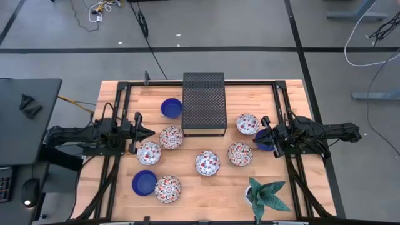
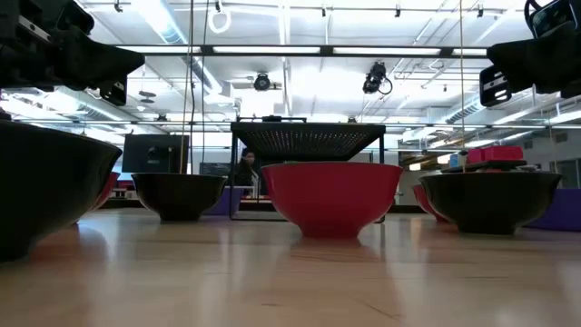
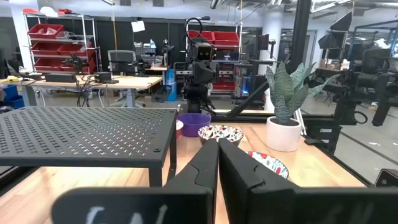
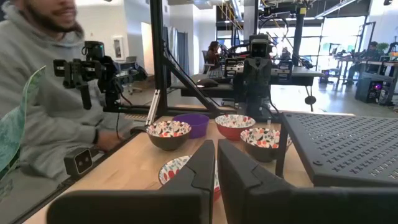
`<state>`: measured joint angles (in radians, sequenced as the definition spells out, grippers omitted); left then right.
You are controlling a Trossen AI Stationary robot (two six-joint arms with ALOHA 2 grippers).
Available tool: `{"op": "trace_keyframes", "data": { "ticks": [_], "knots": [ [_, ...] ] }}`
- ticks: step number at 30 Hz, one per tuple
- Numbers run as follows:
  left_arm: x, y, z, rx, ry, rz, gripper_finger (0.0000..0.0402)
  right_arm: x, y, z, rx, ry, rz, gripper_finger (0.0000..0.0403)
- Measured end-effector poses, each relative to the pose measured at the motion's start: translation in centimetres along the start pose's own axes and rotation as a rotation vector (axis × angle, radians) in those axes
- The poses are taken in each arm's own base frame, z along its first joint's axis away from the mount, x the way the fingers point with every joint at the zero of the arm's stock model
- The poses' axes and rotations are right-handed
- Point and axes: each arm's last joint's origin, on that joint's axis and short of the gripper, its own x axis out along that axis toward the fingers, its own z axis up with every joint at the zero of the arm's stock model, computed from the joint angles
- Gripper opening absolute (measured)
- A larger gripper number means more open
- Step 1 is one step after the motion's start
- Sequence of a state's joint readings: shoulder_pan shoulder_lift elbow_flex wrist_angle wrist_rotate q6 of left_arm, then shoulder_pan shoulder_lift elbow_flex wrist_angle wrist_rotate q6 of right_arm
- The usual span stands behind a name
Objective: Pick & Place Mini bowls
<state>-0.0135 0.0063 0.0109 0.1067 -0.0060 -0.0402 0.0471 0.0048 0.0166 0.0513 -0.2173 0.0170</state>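
Note:
Several mini bowls stand on their bases on the wooden table [image 1: 206,194]. Some are solid blue [image 1: 171,107] [image 1: 144,182], others white with floral patterning [image 1: 171,137] [image 1: 207,163] [image 1: 240,153] [image 1: 247,124]. My left gripper [image 1: 150,132] [image 3: 217,149] hangs shut above the table's left side, pointing toward the patterned bowl beside it. My right gripper [image 1: 259,132] [image 4: 216,149] hangs shut at the right side, over a blue bowl [image 1: 265,144] that it partly hides. In the low view both grippers [image 2: 109,68] [image 2: 495,77] are well above the bowls.
A black perforated stand [image 1: 204,103] occupies the table's far middle. A potted green plant [image 1: 265,197] stands at the near right corner. A black frame [image 1: 279,94] runs along the table's edges. A person in a grey hoodie [image 4: 37,93] shows beside the table in the right wrist view.

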Motion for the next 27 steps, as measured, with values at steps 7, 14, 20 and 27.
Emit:
{"op": "trace_keyframes", "data": {
  "ticks": [7, 14, 20, 27],
  "knots": [
    [0.0, 0.0, 0.0, 0.0, 0.0, 0.0, 0.0018, 0.0, 0.0, 0.0, 0.0, 0.0, 0.0, 0.0023],
    [-0.03, 0.33, 0.44, 0.361, -0.027, 0.125, 0.0018, 0.0, 0.0, 0.0, 0.0, 0.0, 0.0, 0.0023],
    [-0.08, 0.47, 0.89, 0.756, -0.027, 0.2, 0.0018, 0.0, 0.0, 0.0, 0.0, 0.0, 0.0, 0.0023],
    [-0.06, -0.28, 0.97, 0.397, -0.115, -0.066, 0.0018, 0.0, 0.0, 0.0, 0.0, 0.0, 0.0, 0.0023]
  ]
}}
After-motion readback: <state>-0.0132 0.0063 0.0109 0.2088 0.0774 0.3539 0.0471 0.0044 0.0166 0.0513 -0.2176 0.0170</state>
